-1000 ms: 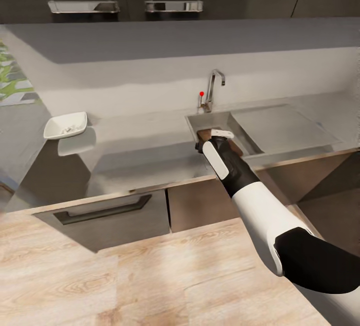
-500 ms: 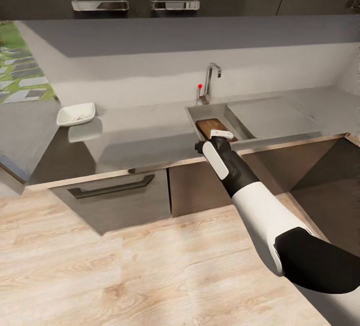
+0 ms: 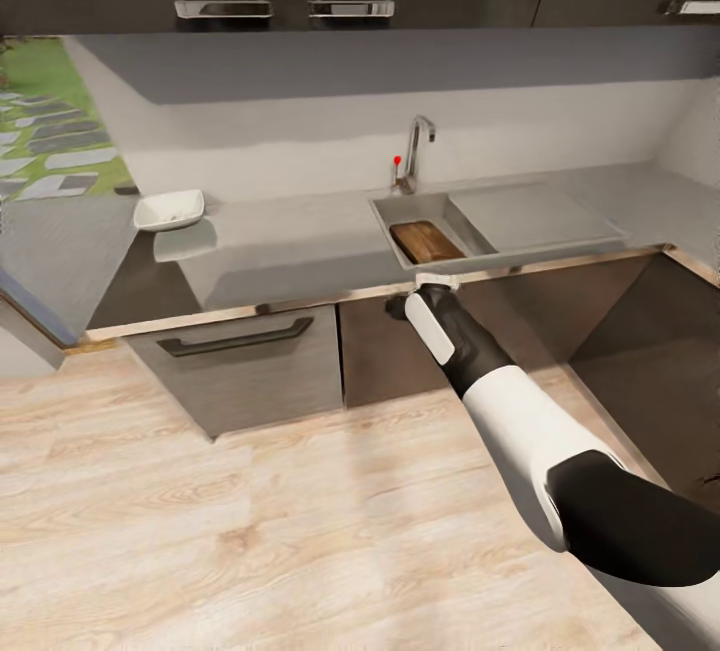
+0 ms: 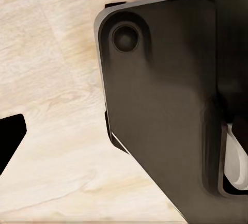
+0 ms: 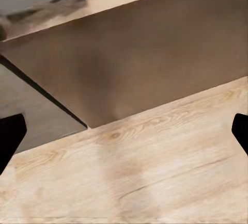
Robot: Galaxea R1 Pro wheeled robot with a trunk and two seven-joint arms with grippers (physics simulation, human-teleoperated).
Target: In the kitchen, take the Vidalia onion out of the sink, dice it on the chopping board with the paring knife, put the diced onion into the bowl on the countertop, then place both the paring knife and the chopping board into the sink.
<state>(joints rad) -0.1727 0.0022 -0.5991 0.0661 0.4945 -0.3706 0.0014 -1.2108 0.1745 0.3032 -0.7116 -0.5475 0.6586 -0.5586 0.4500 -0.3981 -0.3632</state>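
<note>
Now we see the chopping board (image 3: 427,241) lying in the sink (image 3: 402,214) at frame centre, bowl (image 3: 169,210) left; our right gripper (image 5: 124,131) spread open over floor, left gripper's state unclear

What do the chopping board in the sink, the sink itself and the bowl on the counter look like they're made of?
The chopping board looks like dark-stained wood: brown, with faint grain. The sink seems to be brushed grey metal, going by its dull, even sheen and flat drainboard. The bowl is plain glossy white, probably ceramic or plastic; the render does not settle which.
</note>
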